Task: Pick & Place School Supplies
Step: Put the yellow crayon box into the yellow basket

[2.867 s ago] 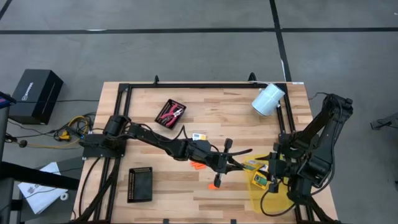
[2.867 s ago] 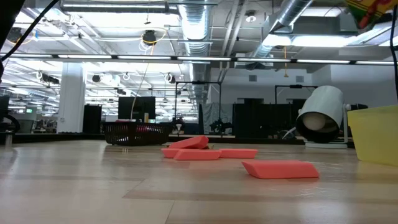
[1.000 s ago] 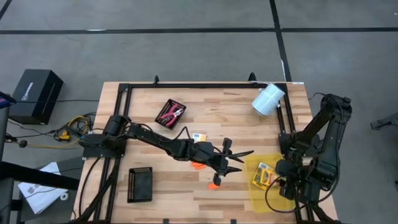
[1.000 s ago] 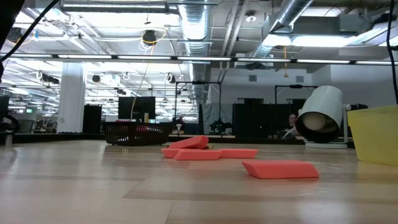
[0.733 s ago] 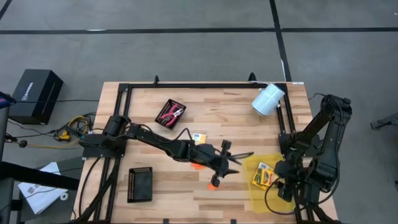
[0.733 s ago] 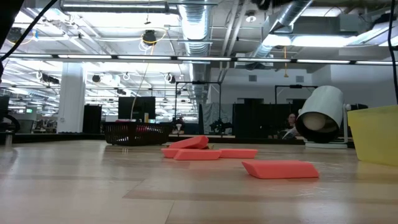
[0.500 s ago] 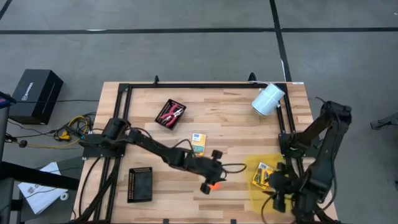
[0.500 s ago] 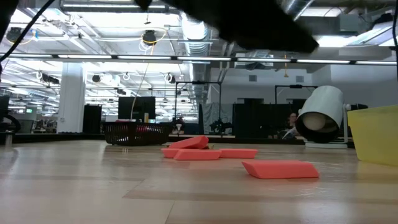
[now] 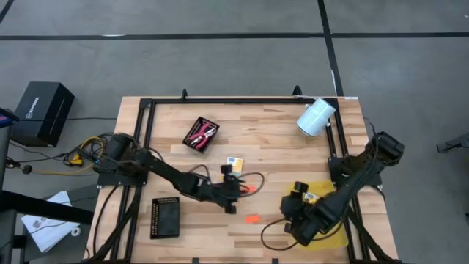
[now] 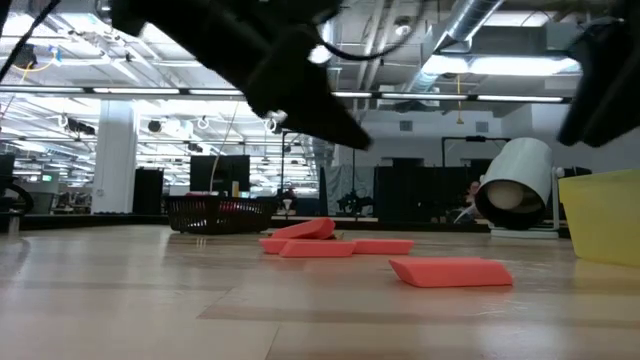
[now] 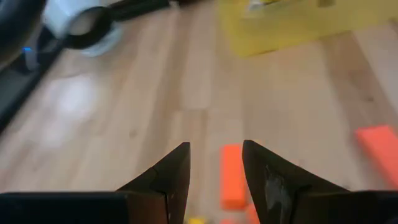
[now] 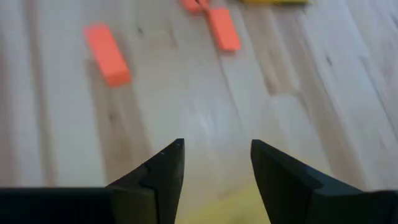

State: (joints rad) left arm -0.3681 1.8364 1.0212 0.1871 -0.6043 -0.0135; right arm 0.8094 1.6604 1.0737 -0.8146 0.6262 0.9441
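Note:
Several orange pieces lie on the wood: one alone point(image 9: 252, 218) and the rest in a pile. A yellow crayon box point(image 9: 234, 161) lies flat beyond them, and another point(image 9: 308, 198) lies in the yellow bin point(image 9: 331, 233). Red-handled scissors point(image 9: 201, 134) sit in a mesh tray at the far left. My left gripper point(image 9: 240, 189) hovers open beside the orange pile, and one orange piece point(image 11: 232, 174) shows ahead between its fingers. My right gripper point(image 9: 287, 213) is open at the bin's left edge, facing the orange pieces point(image 12: 107, 53).
A white cylinder point(image 9: 316, 116) lies at the far right corner. A black mesh tray point(image 9: 165, 217) sits near the front left. The black frame rails point(image 9: 242, 100) run along the table's far edge and sides. Bare wood lies between the orange pieces and the bin.
My left gripper has drawn back from near the bin toward the table's left and sunk, rolling as it went, to the orange pile. My right gripper has swung from over the bin toward the table's left and down, past the bin's left edge. A crayon box held up over the bin has gone down into it.

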